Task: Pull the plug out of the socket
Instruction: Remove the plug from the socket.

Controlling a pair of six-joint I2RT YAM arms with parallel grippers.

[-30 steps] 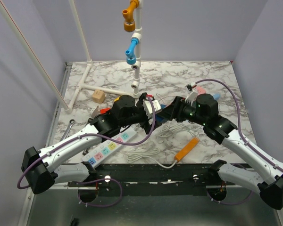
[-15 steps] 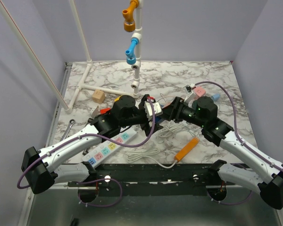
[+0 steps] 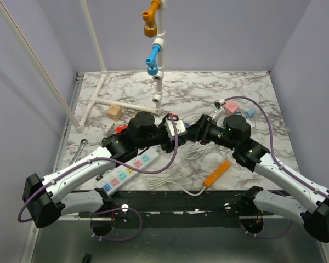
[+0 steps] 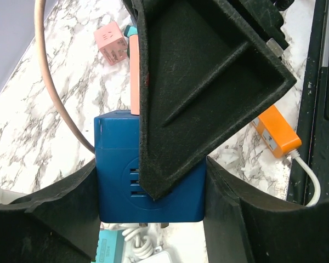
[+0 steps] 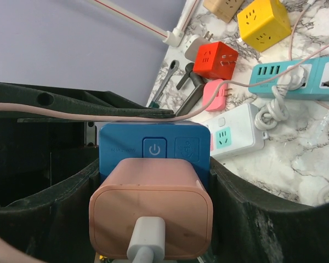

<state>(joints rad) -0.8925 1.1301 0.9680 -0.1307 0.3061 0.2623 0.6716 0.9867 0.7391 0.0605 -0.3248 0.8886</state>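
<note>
Top external: the two arms meet over the middle of the marble table [image 3: 252, 87], left gripper [image 3: 177, 138] and right gripper [image 3: 191, 133] tip to tip. What they grip is hidden between them here. A white power strip [image 3: 126, 170] lies under the left forearm. An orange adapter [image 3: 216, 172] on a white cord lies near the front edge. A pink cube [image 3: 228, 106] lies beyond the right wrist, and a wooden block [image 3: 114, 112] sits at back left.

Left wrist: the blue cube socket [image 4: 118, 170] sits between the left fingers [image 4: 55, 219]. Both press flat on its sides, so they are clenched on the cube. The pink plug [image 4: 135, 82] shows as a strip touching the cube's far face. One black finger of the right gripper [image 4: 208, 82] lies across plug and cube.

Right wrist: the pink plug [image 5: 151, 203], with a white cable at its near end, sits flush against the blue cube socket [image 5: 120, 142], not pulled off. The right fingers [image 5: 263, 219] close in on both sides, grasping the cube. On the table beyond lie a yellow cube [image 5: 263, 22], a red cube [image 5: 216, 59], a teal strip [image 5: 301, 76] and a small white socket [image 5: 236, 134].
</note>
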